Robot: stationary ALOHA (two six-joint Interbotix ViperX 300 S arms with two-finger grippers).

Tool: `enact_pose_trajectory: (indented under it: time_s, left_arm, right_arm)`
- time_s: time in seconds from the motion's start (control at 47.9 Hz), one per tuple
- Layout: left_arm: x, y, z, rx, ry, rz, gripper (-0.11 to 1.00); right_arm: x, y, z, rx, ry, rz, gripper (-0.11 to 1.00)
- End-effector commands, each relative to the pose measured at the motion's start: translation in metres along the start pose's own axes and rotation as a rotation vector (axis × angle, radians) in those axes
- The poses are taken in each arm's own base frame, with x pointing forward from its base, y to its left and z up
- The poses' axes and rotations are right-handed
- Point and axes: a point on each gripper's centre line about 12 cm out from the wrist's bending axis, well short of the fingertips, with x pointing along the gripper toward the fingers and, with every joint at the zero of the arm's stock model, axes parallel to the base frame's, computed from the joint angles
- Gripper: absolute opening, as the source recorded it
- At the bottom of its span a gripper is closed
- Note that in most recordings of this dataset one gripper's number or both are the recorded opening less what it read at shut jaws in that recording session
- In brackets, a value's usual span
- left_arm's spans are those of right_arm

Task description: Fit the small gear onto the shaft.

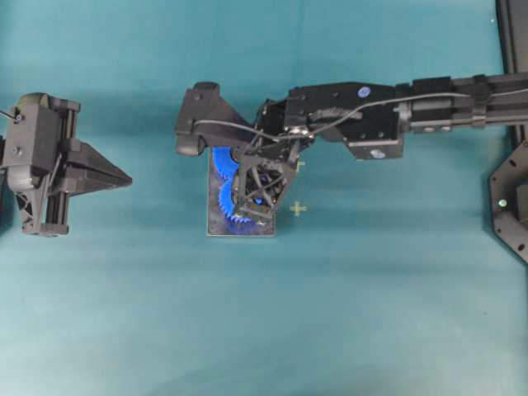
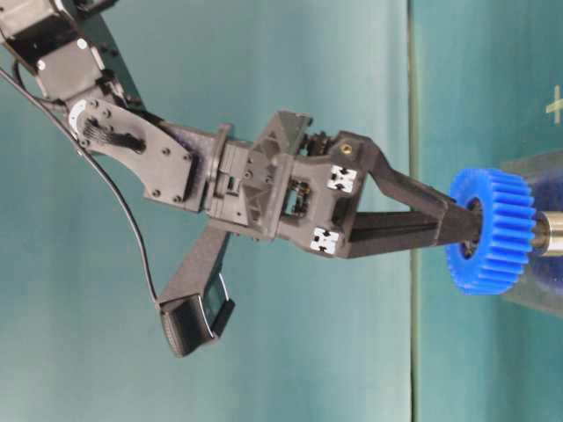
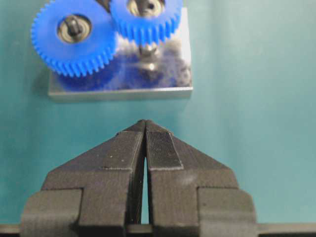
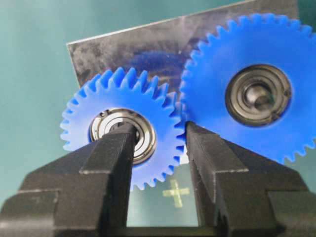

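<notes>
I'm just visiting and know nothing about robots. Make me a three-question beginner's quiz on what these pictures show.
1. True or false: the left gripper is holding a gear.
2. Which thing is the right gripper clamped on? A) the larger gear B) the small gear C) the grey plate
3. Fill in: the larger gear already sits on its own ____.

Key: 1. False; its fingers are shut on nothing, away from the plate. 2. B; one finger goes into the hub, the other presses the toothed rim. 3. Peg.
</notes>
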Motion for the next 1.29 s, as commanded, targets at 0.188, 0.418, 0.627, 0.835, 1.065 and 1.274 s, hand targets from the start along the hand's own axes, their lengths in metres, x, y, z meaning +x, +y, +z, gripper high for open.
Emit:
enact_pose_trajectory:
  time_s: [0.188, 0.418, 0.627, 0.835, 1.065, 1.274]
  left_arm:
    - [-0.001, 0.0, 0.005, -0.001, -0.029, 0.0, 0.0]
    - [-0.001, 0.0, 0.006, 0.0, -0.035, 0.002, 0.0]
    - [-0.001, 0.0, 0.006, -0.005, -0.037, 0.001, 0.0]
    - [-0.002, 0.0, 0.006, -0.008, -0.04, 0.002, 0.0]
    - [-0.002, 0.0, 0.006, -0.009, -0.04, 0.002, 0.0]
    - [-0.002, 0.0, 0.007, -0.009, -0.041, 0.002, 0.0]
  right_arm:
    - [0.002, 0.006, 0.004, -0.024, 0.008, -0.005, 0.34]
    - [0.004, 0.004, 0.005, -0.005, 0.006, -0.006, 0.34]
    - [0.003, 0.004, 0.008, -0.001, -0.004, -0.005, 0.34]
    - [-0.002, 0.005, 0.013, -0.005, -0.019, -0.004, 0.59]
    - [-0.011, 0.007, 0.021, -0.012, -0.045, -0.006, 0.66]
    - [-0.021, 0.008, 0.031, -0.039, -0.077, -0.018, 0.6]
